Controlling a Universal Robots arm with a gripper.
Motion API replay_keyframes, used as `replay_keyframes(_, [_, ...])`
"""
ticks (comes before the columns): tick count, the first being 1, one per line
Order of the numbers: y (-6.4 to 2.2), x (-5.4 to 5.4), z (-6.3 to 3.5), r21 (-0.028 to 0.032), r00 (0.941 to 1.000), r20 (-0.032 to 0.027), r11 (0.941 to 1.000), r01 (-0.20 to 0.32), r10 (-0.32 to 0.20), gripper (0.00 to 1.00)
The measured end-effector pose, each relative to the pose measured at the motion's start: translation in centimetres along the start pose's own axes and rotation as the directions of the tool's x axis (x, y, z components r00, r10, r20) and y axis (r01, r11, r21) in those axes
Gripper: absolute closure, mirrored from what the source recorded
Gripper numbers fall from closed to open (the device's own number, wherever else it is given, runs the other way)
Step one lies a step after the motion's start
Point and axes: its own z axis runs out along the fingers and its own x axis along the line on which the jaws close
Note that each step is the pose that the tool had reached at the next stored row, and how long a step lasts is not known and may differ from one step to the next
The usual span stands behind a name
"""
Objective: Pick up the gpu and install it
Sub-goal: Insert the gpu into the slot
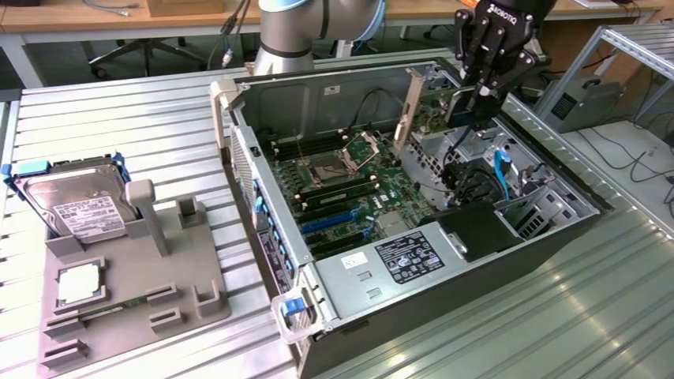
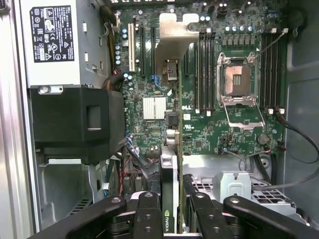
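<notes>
Above the far end of the open case [image 1: 443, 324], toward the exterior view's right, the gripper [image 1: 476, 93] hangs from the arm with its jaws drawn in narrow around the gpu [image 2: 169, 169], one set of black fingers [image 2: 148, 214] on each face of the card. The gpu is held on edge and upright, above the motherboard [image 1: 348, 185], with its silver bracket [image 1: 413, 99] standing vertical on the side toward the exterior view's left, its top above the case rim. In the wrist view the card runs edge-on away from the camera, a green logo showing between the fingers and the bracket at its far end, just beside the row of expansion slots. The fingertips are in view at the bottom of the frame there, closed on either side of the card. In the exterior view the card's lower edge blends into the board and brackets behind it, so I cannot tell whether it touches a slot. The CPU socket [image 2: 238, 82] lies open to one side of the card and the labelled power supply [image 2: 52, 35] to the other. A hard drive [image 1: 74, 201] sits in a grey tray [image 1: 158, 276], well apart from the case.
</notes>
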Motion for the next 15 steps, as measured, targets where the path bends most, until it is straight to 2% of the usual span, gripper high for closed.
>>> replay_keyframes(3, [0.19,0.01,0.01,-0.0001,1.0000,0.0004,1.0000,0.000,0.000,0.73])
replay_keyframes(7, [0.87,0.03,0.01,-0.0001,1.0000,0.0005,1.0000,-0.001,0.001,0.73])
replay_keyframes(13, [0.89,0.03,0.00,-0.0001,1.0000,0.0004,1.0000,-0.001,0.001,0.73])
replay_keyframes(15, [0.90,0.02,0.00,-0.0002,1.0000,0.0031,1.0000,-0.002,0.002,0.73])
